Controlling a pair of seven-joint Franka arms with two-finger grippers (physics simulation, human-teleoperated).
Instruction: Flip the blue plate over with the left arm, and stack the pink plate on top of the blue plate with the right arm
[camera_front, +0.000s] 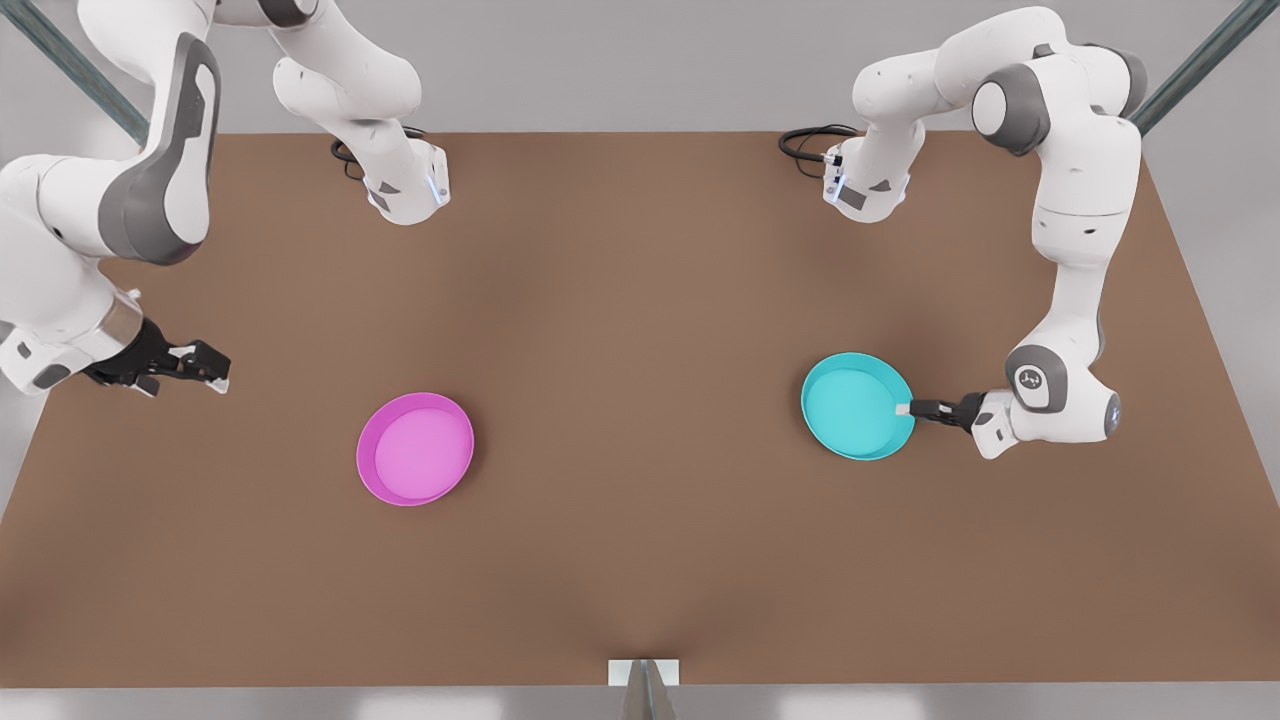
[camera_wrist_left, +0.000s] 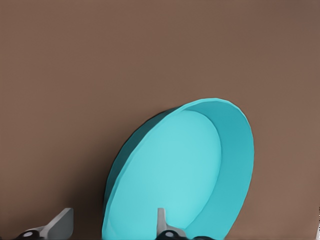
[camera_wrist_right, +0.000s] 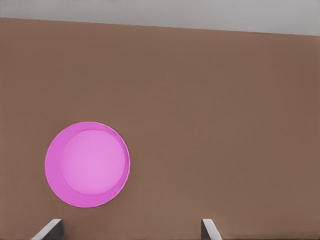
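The blue plate (camera_front: 855, 405) lies open side up on the brown table (camera_front: 640, 300), at the front view's right. My left gripper (camera_front: 908, 409) reaches in low from the side at the plate's rim. In the left wrist view its fingers (camera_wrist_left: 161, 222) straddle the rim of the blue plate (camera_wrist_left: 175, 170), one over the inside and one outside with a gap to the rim, so my left gripper (camera_wrist_left: 111, 224) is open. The pink plate (camera_front: 415, 448) lies open side up at the front view's left. My right gripper (camera_front: 212, 366) hovers open, up and to the left of it. The right wrist view has the pink plate (camera_wrist_right: 87, 164) ahead of my right gripper (camera_wrist_right: 130, 231).
Both arm bases (camera_front: 405, 185) stand at the table's far edge, with black cables beside them. A small white bracket (camera_front: 643, 672) sits at the middle of the near edge. Bare tabletop separates the two plates.
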